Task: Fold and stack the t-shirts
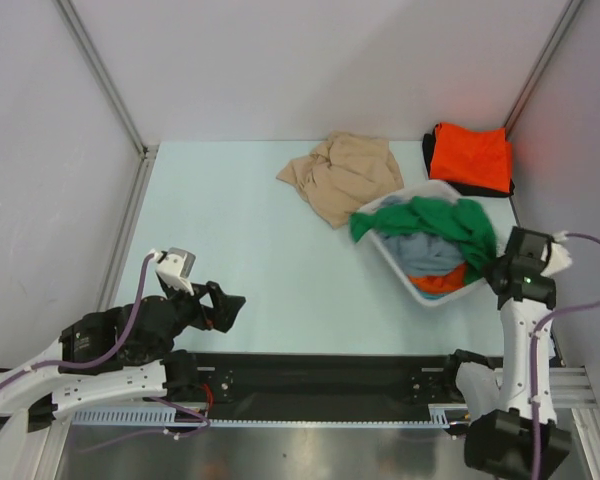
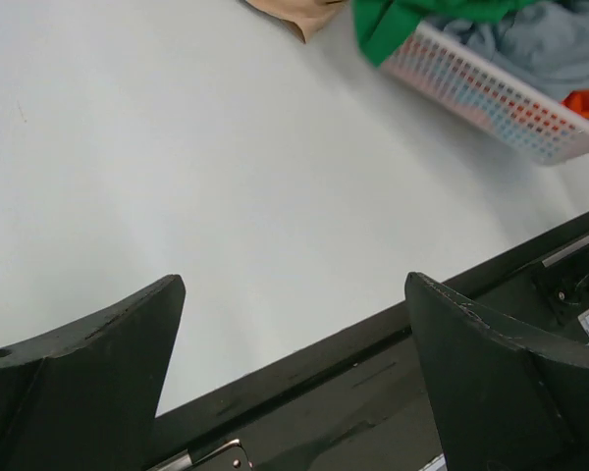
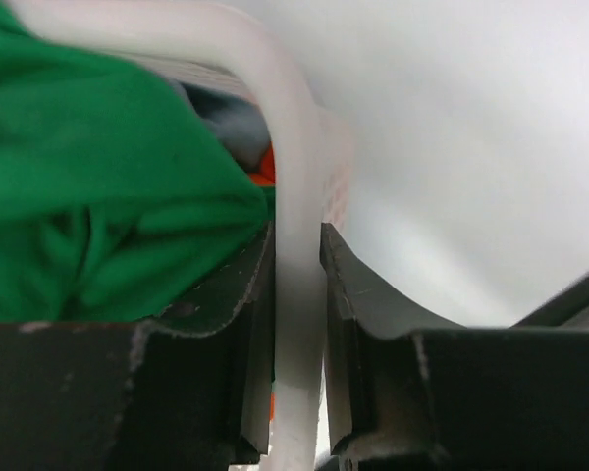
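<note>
The pale counter [image 1: 250,230] takes up most of the top view, closed in by grey wall panels [image 1: 280,60]. A black rail [image 1: 320,385] runs along its near edge between the two arm bases.

A white plastic laundry basket [image 1: 390,265] sits at an angle on the right side of the counter. It is the only bulky thing near the right arm [image 1: 525,320]. The right jaws are clamped on the basket's near rim [image 3: 294,147], and the white bar runs straight up between the two black fingers.

A green t-shirt [image 1: 440,220] lies heaped on top of the basket, with one sleeve spilling over the left rim. A grey-blue t-shirt [image 1: 425,252] is bunched beneath it. A scrap of orange cloth [image 1: 442,280] shows at the near corner.

The tan t-shirt [image 1: 342,178] lies on the bare counter just beyond the basket's far left corner. It is crumpled and wrinkled, not folded.

In the far right corner a bright orange t-shirt [image 1: 470,155] lies flat and squared on a black t-shirt [image 1: 490,191], which shows only as a dark border.

The left arm [image 1: 130,335] is high over the near left of the counter, well apart from every shirt. The left jaws stand wide apart and hold nothing.
</note>
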Robot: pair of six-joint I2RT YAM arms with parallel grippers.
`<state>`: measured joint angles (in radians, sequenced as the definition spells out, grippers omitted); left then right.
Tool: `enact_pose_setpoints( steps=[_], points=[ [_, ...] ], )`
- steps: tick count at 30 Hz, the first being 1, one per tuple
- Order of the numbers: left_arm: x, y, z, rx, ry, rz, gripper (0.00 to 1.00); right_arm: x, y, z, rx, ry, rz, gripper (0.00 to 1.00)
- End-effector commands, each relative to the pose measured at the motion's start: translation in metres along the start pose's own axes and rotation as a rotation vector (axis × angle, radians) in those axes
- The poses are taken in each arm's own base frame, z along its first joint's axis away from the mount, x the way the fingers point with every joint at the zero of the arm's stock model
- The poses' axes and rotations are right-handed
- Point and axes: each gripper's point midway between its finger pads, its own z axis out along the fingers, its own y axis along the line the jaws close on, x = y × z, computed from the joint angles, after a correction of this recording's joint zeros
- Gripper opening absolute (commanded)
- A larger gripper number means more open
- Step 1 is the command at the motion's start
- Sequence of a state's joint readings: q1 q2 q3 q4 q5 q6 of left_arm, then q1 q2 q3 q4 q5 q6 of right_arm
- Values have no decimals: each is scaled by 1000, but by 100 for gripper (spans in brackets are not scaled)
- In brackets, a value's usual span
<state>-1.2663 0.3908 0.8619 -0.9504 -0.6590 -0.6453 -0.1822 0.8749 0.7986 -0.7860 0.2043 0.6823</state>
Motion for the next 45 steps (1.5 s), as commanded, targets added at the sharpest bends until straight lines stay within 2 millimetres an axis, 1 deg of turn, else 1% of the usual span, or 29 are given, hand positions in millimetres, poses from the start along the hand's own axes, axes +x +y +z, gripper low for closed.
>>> enact_pose_setpoints(
  steps=[1, 4, 6, 8, 10, 12, 13, 16, 20, 21, 22, 23, 24, 25, 27, 28, 30, 31, 33, 34, 35, 36, 37, 38, 40, 41, 43, 44, 45],
  points=[
    [-2, -4, 3, 11, -12, 4, 100, -35, -41, -12, 111, -137, 152, 0],
    [-2, -5, 4, 15, -11, 8, 100, -43, -55, -17, 146, -154, 257, 0],
    [-2, -5, 4, 13, -11, 9, 100, -45, -61, -18, 157, -161, 290, 0],
    [-2, -4, 4, 11, -12, 9, 100, -50, -74, -18, 195, -178, 320, 0],
    [-2, -4, 3, 14, -15, 4, 100, -56, -94, -21, 265, -196, 357, 0],
    [-3, -4, 2, 16, -19, 1, 100, -62, -104, -26, 275, -212, 397, 0],
    [-3, -3, 2, 15, -21, -2, 100, -68, -121, -32, 312, -242, 444, 0],
    [-3, -4, 2, 21, -22, -3, 100, -72, -135, -41, 339, -257, 522, 0],
    [-2, -5, 3, 16, -13, 5, 100, -77, -146, -53, 360, -305, 630, 1],
    [-2, -5, 4, 13, -12, 6, 100, -81, -145, -53, 351, -316, 639, 8],
    [-1, -5, 4, 12, -10, 8, 100, -83, -144, -52, 335, -318, 641, 19],
    [-1, -4, 4, 11, -9, 7, 100, -88, -138, -48, 295, -310, 641, 66],
    [-1, -4, 4, 9, -9, 7, 100, -90, -135, -47, 280, -306, 640, 89],
    [-1, -4, 4, 7, -10, 7, 100, -98, -131, -50, 262, -316, 635, 99],
    [-1, -4, 4, 10, -12, 4, 100, -104, -129, -56, 265, -320, 635, 100],
    [-2, -4, 3, 10, -13, 3, 100, -115, -125, -67, 254, -355, 622, 100],
    [-2, -3, 3, 10, -14, 0, 100, -122, -122, -78, 268, -377, 605, 100],
    [-2, -3, 3, 7, -16, 0, 100, -133, -116, -89, 252, -409, 594, 100],
    [-1, -3, 4, 7, -13, -1, 100, -142, -101, -96, 189, -426, 569, 100],
    [-1, -3, 4, 6, -12, 1, 100, -148, -85, -104, 123, -450, 536, 100],
    [0, -3, 5, 2, -9, 3, 100, -154, -57, -108, -16, -438, 499, 100],
    [0, -3, 5, 1, -7, 7, 100, -155, -43, -113, -79, -437, 480, 100],
    [0, -3, 6, -2, -6, 9, 100, -150, -11, -120, -203, -418, 427, 100],
    [0, -4, 7, -7, -4, 9, 100, -150, 9, -126, -289, -414, 394, 100],
    [1, -3, 8, -16, 2, 18, 100, -140, 40, -132, -384, -369, 339, 100],
    [2, -3, 9, -22, 8, 22, 100, -121, 70, -132, -455, -296, 262, 100],
    [2, -2, 9, -32, 8, 22, 100, -102, 98, -128, -500, -232, 172, 100],
    [2, -1, 10, -41, 11, 22, 100, -67, 128, -119, -520, -140, 52, 100],
    [1, 1, 9, -49, 8, 20, 100, -48, 140, -115, -515, -105, -13, 100]
  ],
)
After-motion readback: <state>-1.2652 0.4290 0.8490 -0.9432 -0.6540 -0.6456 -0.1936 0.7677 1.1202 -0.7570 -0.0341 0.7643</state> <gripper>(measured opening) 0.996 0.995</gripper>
